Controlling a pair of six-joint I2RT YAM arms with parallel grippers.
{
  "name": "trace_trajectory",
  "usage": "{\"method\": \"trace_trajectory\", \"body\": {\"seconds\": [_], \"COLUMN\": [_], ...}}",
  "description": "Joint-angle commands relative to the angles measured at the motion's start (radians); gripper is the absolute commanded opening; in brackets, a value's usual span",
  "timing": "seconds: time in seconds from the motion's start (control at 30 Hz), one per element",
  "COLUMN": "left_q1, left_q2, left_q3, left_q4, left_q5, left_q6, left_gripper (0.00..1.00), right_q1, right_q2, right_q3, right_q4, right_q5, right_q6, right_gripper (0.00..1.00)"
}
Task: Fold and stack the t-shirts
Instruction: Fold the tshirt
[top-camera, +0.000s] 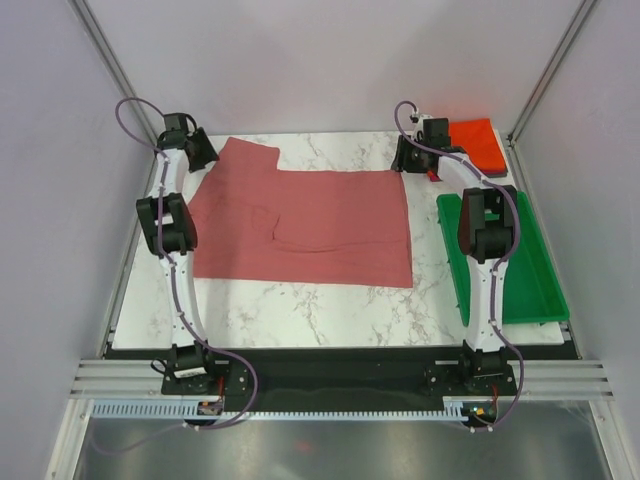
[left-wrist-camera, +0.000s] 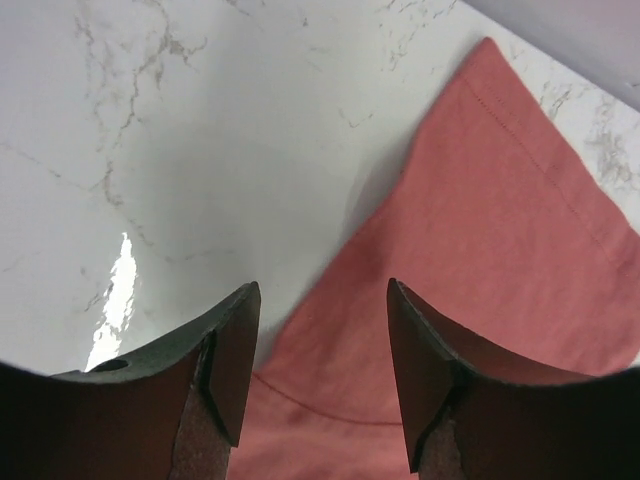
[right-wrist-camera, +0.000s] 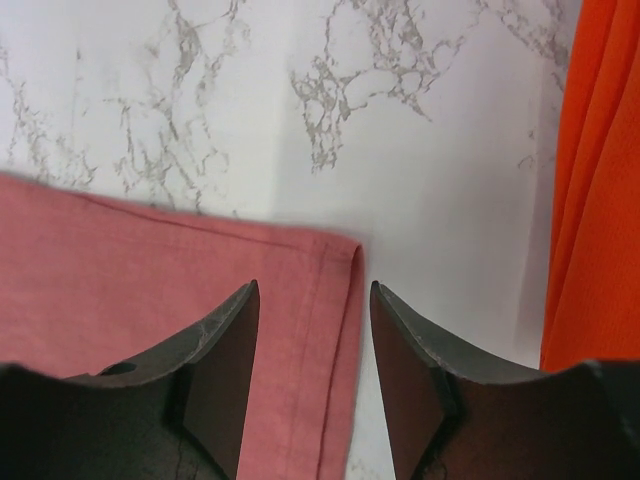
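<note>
The top camera looks down from high behind the arm bases (top-camera: 200, 365) over the whole white marble-patterned table (top-camera: 300, 310). The 2 wrist cameras face down, close, each sharing 1 far corner of the partly folded dusty rose-red t-shirt (top-camera: 310, 225) with it.

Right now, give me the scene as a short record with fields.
table: white marble-pattern tabletop
shirt: dusty rose-red cotton t-shirt, mid-table, its near side folded over onto it
far right corner: bright orange-red folded cloth
tray: green plastic tray, at the table's right edge
left hand: open, above the shirt's far left edge
right hand: open, above the shirt's far right corner
</note>
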Motion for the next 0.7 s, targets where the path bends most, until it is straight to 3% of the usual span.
{"method": "trace_trajectory", "body": {"seconds": [0.0, 0.3, 0.5, 0.67], "left_q1": [0.003, 0.008, 0.009, 0.011], "left_q2": [0.038, 0.084, 0.094, 0.084], "left_q3": [0.059, 0.051, 0.040, 0.011], "left_q4": [0.097, 0.242, 0.274, 0.296], "left_q5": [0.048, 0.203, 0.273, 0.384], "left_q6": [0.017, -0.091, -0.128, -0.124], "left_gripper": [0.62, 0.62, 0.50, 0.34], "right_q1": [-0.020, -0.032, -0.040, -0.051], "right_q2": [0.047, 0.159, 0.177, 0.188], "right_q3": [0.091, 0.185, 0.215, 0.220], "right_q4": [0.030, -0.002, -0.010, -0.022], "right_q5": [-0.055, -0.112, -0.189, -0.226], "right_q6": [-0.042, -0.106, -0.123, -0.126], "right_gripper": [0.57, 0.59, 0.58, 0.52]}}
